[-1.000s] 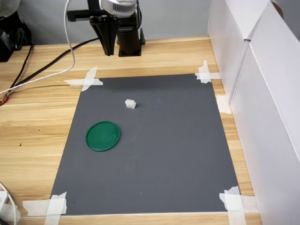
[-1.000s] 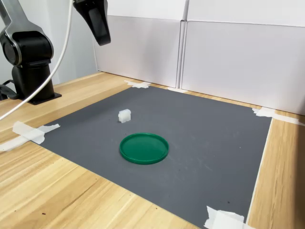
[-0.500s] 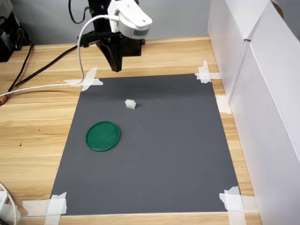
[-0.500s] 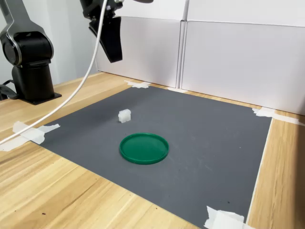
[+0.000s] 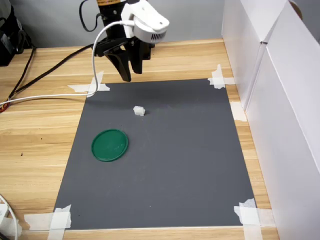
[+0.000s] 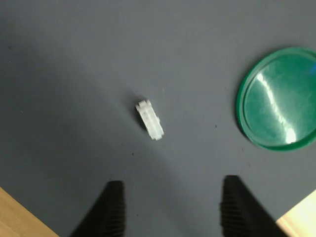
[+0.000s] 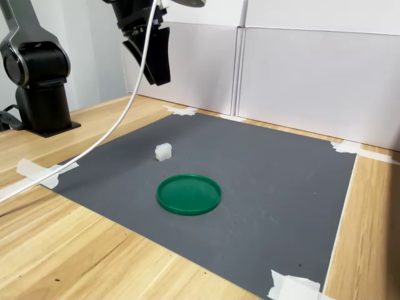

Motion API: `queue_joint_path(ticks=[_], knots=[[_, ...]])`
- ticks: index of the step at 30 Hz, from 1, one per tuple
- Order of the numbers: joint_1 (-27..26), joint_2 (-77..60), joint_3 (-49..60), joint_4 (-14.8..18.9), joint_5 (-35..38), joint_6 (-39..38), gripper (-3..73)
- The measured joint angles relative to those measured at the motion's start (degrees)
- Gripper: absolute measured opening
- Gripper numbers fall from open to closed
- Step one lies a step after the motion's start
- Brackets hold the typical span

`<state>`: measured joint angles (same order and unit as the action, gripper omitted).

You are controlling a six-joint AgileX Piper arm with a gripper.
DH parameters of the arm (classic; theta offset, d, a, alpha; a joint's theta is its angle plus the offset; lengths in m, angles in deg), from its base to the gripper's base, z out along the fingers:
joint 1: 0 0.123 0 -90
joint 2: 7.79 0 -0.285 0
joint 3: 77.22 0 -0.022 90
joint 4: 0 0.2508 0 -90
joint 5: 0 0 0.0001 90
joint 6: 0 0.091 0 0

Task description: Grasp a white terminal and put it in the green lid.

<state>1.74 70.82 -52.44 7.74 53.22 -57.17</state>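
1. Two task objects lie on the dark grey mat (image 5: 165, 160): the white terminal (image 5: 139, 110) and the green lid (image 5: 110, 145), apart from each other with bare mat between them.
2. In the first exterior view the white terminal sits toward the mat's far edge; the green lid lies nearer the camera and toward the first exterior view's left.
3. The claw (image 5: 129, 72) hangs in the air above the mat's far edge, well clear of the white terminal; its two dark fingers (image 6: 111, 210) stand spread, with nothing between them.
4. In the wrist view the white terminal (image 6: 149, 119) lies ahead of the finger gap, and the green lid (image 6: 277, 98) lies off to one side, partly cut by the picture's edge.
5. A white cable (image 5: 65, 94) trails from the claw across the wooden counter (image 5: 35, 130).
6. White tape strips (image 5: 91, 85) fix the mat's corners to the counter.
7. White panels (image 7: 300, 81) wall the counter's edge beyond the mat; the arm's black base (image 7: 39, 81) stands at the second exterior view's left.
8. Nothing lies between the claw and the white terminal.
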Motion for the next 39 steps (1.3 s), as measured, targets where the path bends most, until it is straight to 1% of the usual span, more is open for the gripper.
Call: queue_joint_path(ticks=[3, 6, 11, 18, 22, 32, 35, 39], knots=[[0.00, 0.27, 0.00, -0.62, 0.00, 0.69, 61.9], [0.00, 0.27, 0.00, -0.84, 0.66, 0.69, 64.9], [0.00, 0.27, 0.00, -1.86, 2.59, 0.37, 65.2], [0.00, 1.18, 0.00, -1.48, 2.83, 0.37, 65.2], [0.00, 4.40, 0.00, -1.20, 2.95, 0.37, 65.2], [0.00, 9.96, 0.00, -1.20, -1.48, -1.53, 65.2], [0.00, 10.36, 0.59, -1.38, -3.95, -3.21, 65.2], [0.00, 10.58, 1.85, -1.24, -4.64, -5.22, 65.3]])
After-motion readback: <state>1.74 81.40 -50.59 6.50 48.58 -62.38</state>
